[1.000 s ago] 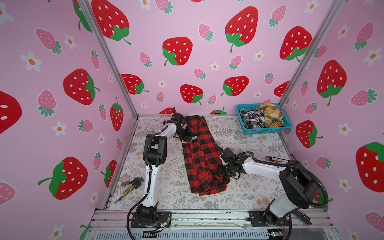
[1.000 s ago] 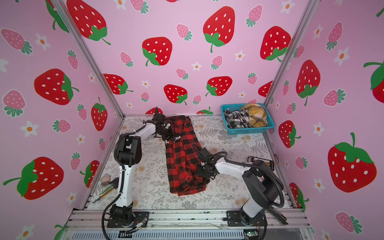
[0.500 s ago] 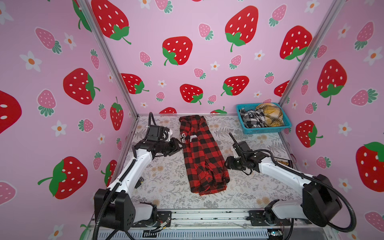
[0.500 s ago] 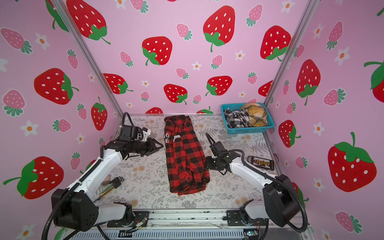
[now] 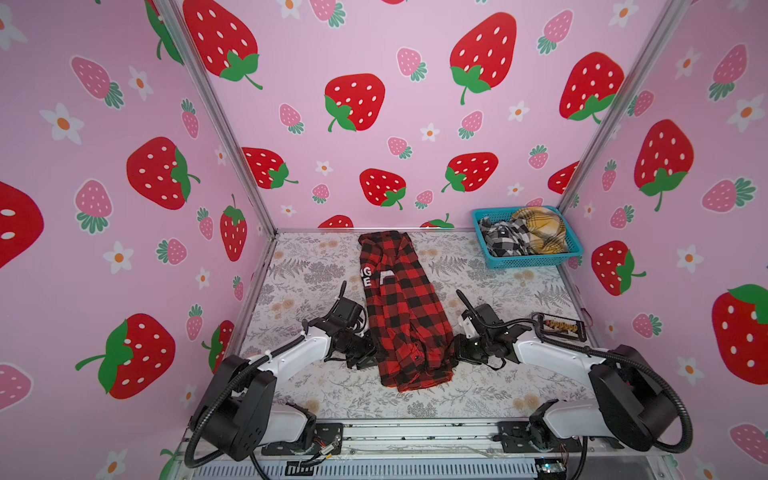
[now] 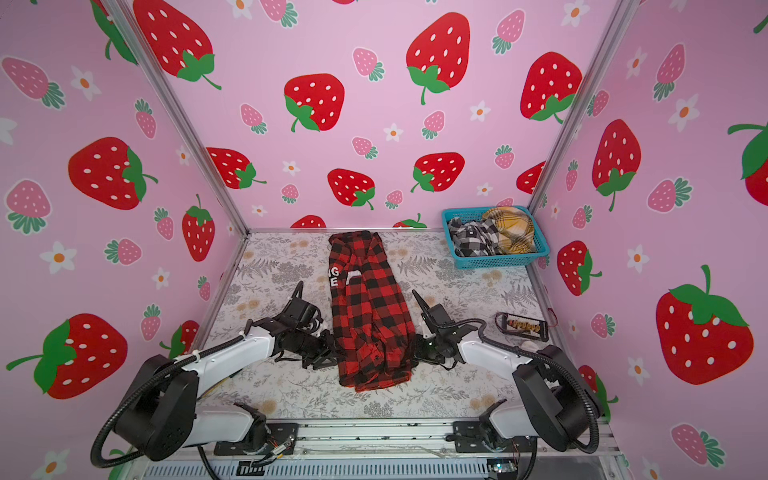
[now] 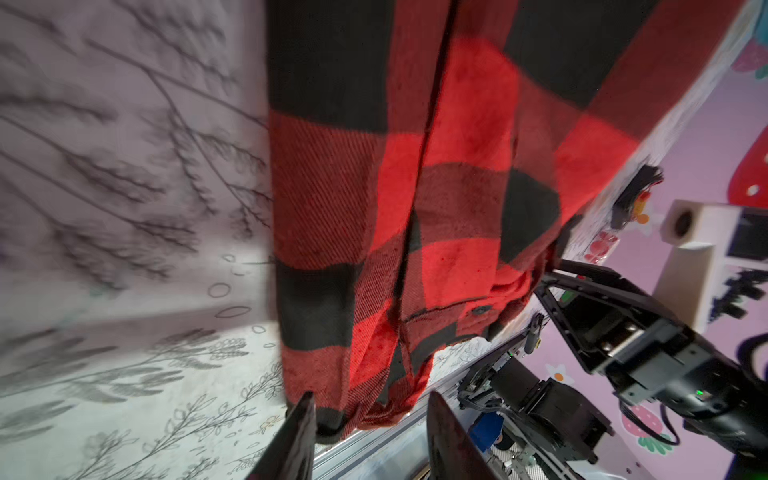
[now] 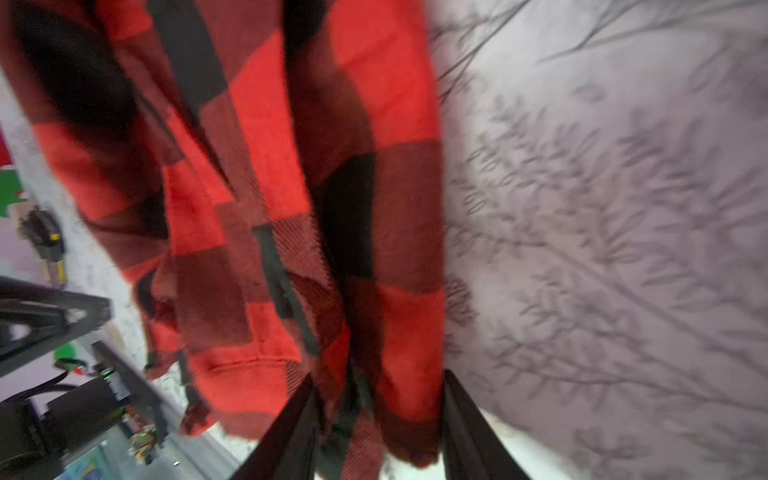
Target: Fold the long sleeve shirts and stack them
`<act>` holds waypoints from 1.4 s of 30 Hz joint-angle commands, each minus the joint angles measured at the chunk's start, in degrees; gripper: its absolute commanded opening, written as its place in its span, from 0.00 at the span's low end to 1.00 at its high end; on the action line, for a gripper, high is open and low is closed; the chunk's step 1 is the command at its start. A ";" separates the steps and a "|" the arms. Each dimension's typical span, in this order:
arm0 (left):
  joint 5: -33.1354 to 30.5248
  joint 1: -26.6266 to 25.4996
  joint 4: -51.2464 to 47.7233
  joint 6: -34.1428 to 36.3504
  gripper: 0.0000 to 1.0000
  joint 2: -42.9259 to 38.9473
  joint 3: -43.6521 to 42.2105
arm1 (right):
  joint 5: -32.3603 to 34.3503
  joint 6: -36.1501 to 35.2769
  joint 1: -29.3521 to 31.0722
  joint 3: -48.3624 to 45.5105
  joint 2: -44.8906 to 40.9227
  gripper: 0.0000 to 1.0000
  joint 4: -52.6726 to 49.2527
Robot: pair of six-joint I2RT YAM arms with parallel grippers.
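The red-and-black shirt (image 5: 399,307) (image 6: 365,307) was laid lengthwise down the middle of the floral table (image 5: 316,270), folded into a narrow strip that ran from the back wall toward the front rail. White letters (image 5: 368,277) were seen on a black band near its left edge. The left gripper (image 5: 370,357) (image 7: 370,397) was set low at the strip's left edge, near the front hem. In the left wrist view its fingers (image 7: 299,432) were spread around the hem corner, with bare space beside one of them, so nothing was clamped. The right gripper (image 5: 455,353) (image 8: 378,376) was placed at the opposite edge. In the right wrist view cloth was seen filling the space between its parted fingers (image 8: 461,415), but through the blur it could not be told whether that cloth was pinched. The black-and-white shirt (image 5: 503,241) and the mustard-yellow shirt (image 5: 540,228) were heaped in the teal basket (image 5: 532,262) at the back right corner.
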 commanded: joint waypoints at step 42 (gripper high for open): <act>0.08 -4.53 -0.46 -0.92 0.38 9.19 1.57 | -1.55 10.98 7.40 -2.37 0.27 0.29 5.21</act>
